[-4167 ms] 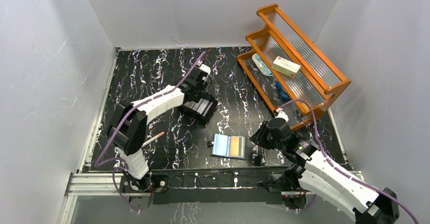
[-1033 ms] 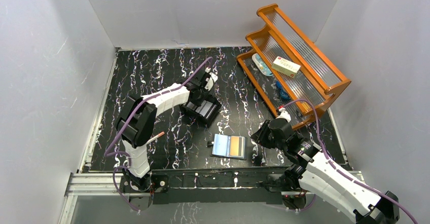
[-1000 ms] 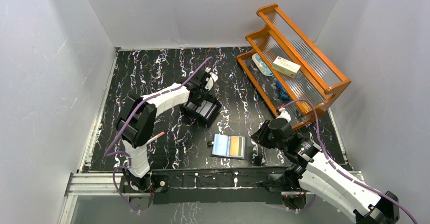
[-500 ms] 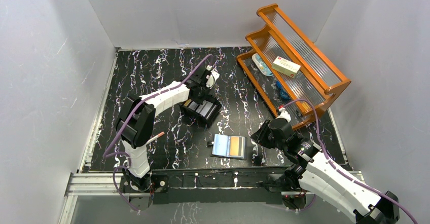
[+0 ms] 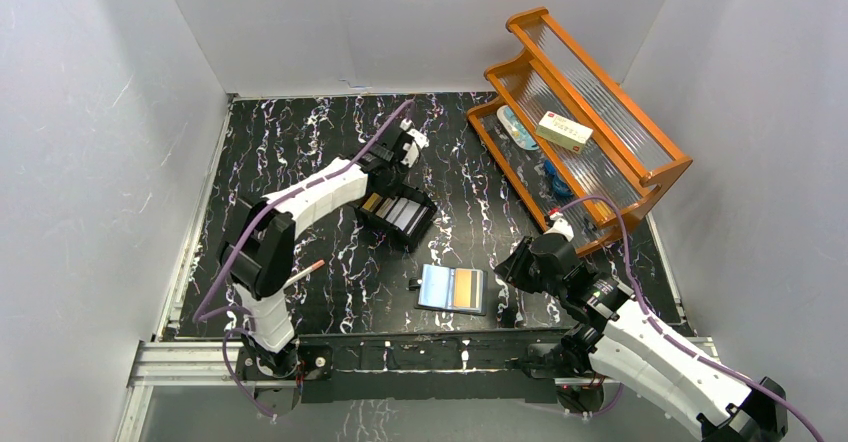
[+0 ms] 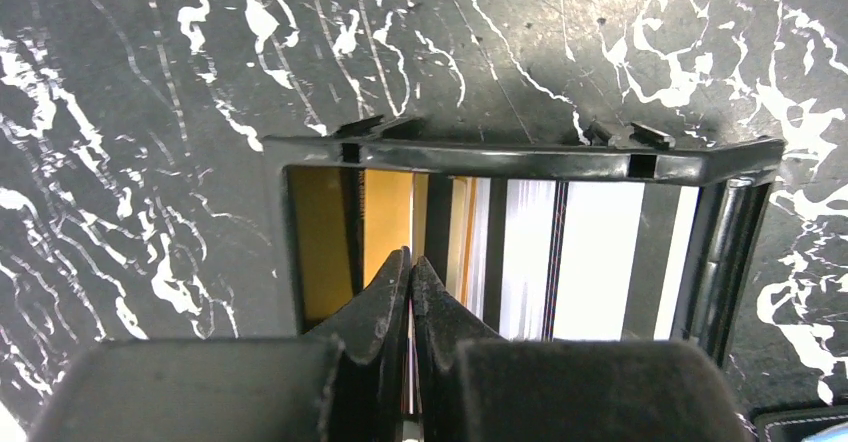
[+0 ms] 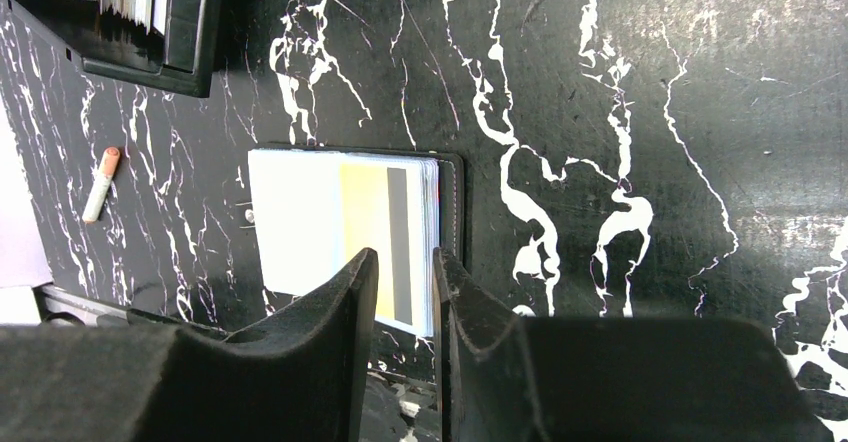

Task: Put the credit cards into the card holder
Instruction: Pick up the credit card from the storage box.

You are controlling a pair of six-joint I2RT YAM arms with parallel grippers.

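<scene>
Left tool [image 6: 411, 262] has closed over one box [image 6: 520, 157], near one card holder [image 7: 453, 212].

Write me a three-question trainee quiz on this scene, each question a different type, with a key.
1. True or false: the left claw is shut, its tips at the credit cards in the black box.
2. Where is the card holder?
A. inside the black box
B. lying open on the table, by the right claw
C. held in the left claw
3. Fill in: the carton rests on the ____-coloured rack.

Key: 1 true; 2 B; 3 orange.
</scene>
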